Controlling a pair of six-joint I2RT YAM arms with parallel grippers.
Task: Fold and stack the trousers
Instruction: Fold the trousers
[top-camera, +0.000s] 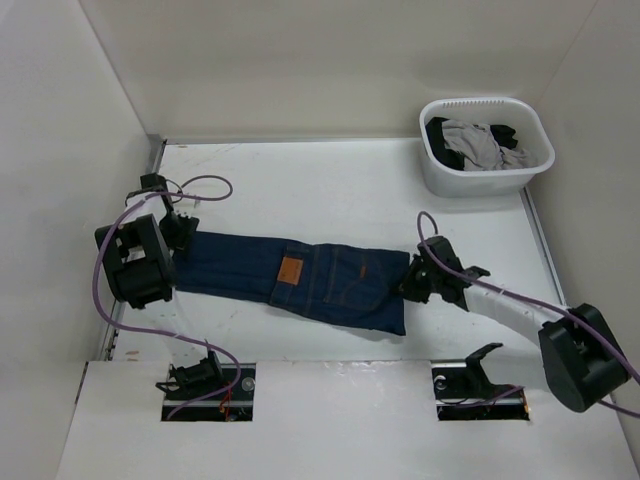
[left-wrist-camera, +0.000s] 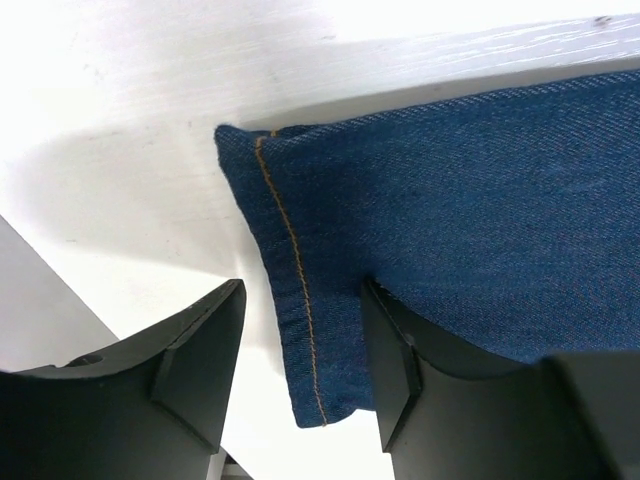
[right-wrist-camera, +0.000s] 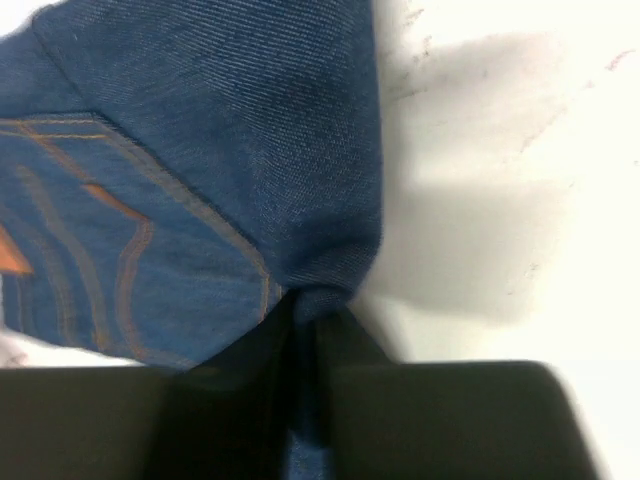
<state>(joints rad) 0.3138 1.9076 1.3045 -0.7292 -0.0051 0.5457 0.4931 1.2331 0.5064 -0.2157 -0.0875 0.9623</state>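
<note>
Nearest the arm bases, the surface (top-camera: 330, 190) carried the trousers (top-camera: 300, 275) lying flat and lengthwise, running from 9 o'clock to 3 o'clock across its middle. The tan waistband patch (top-camera: 291, 270) and a back pocket (right-wrist-camera: 130, 250) faced up. The narrow outline suggested one leg laid over the other, so a lengthwise fold was judged done and a crosswise fold too, with the waist end turned back over the legs.

At the 3 o'clock end, the right arm (top-camera: 520, 315) reached in low. Its jaws were closed on the folded edge of the denim, with cloth gathered into the pinch. This hold was judged to anchor that end, or to ready it for lifting.

At the 9 o'clock end, the left arm (top-camera: 135, 262) stood over the leg hem (left-wrist-camera: 290, 270). Its jaws were open and set astride the stitched edge, one finger (left-wrist-camera: 200, 350) above bare surface and the other (left-wrist-camera: 395, 350) over the denim. Nothing was gripped there. The placement was judged an approach to take the hem, so that both ends could be carried together.

Furthest off, at about 1 o'clock, a white basket (top-camera: 470, 182) held a light grey garment (top-camera: 478, 140) and a black garment (top-camera: 440, 135), well apart from the trousers and not part of this job.
</note>
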